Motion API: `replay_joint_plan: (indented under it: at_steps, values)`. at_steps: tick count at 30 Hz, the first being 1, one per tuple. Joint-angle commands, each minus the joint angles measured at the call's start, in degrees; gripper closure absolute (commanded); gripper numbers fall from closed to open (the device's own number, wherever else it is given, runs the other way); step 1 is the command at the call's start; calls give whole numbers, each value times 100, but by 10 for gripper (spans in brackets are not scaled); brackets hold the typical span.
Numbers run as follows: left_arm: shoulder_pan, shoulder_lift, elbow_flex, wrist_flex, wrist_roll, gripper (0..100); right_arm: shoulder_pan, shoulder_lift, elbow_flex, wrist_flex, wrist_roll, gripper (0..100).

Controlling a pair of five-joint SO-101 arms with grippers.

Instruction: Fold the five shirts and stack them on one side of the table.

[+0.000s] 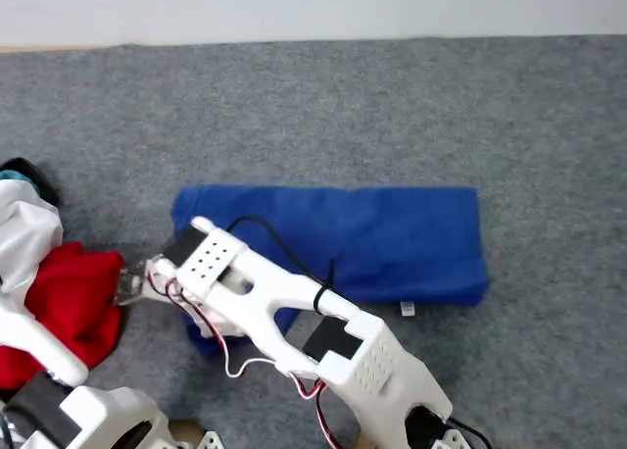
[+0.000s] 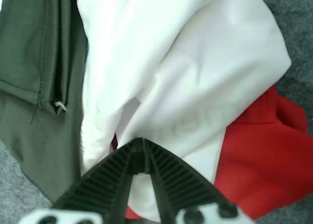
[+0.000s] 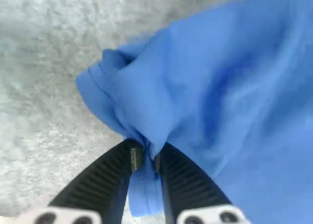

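A blue shirt (image 1: 392,238) lies folded into a long band across the middle of the grey table. My right gripper (image 3: 146,158) is shut on a bunched corner of the blue shirt (image 3: 205,87), and in the high view this gripper (image 1: 135,284) sits at the shirt's left end, beside the pile. At the left edge is a pile made up of a white shirt (image 2: 195,62), a red shirt (image 2: 264,155) and a dark green shirt (image 2: 34,82). My left gripper (image 2: 143,148) is shut, its tips against the white shirt.
The left arm (image 1: 39,346) crosses the red shirt (image 1: 69,292) at the lower left. The right arm (image 1: 333,341) lies diagonally over the blue shirt's near edge. Bare grey carpet (image 1: 392,106) stretches behind and to the right.
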State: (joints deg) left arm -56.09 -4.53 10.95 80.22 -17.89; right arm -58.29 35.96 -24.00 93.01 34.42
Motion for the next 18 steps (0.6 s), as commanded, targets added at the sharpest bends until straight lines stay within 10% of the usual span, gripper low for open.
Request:
replay_joint_plan:
  at_steps: [1,18]
  values:
    - [-53,-273,-40,-18,-35,994,400,-66,-905,312,62,988]
    - [-18,-237,-40,-62,-44,994,1701,215,-1231,-295,668,988]
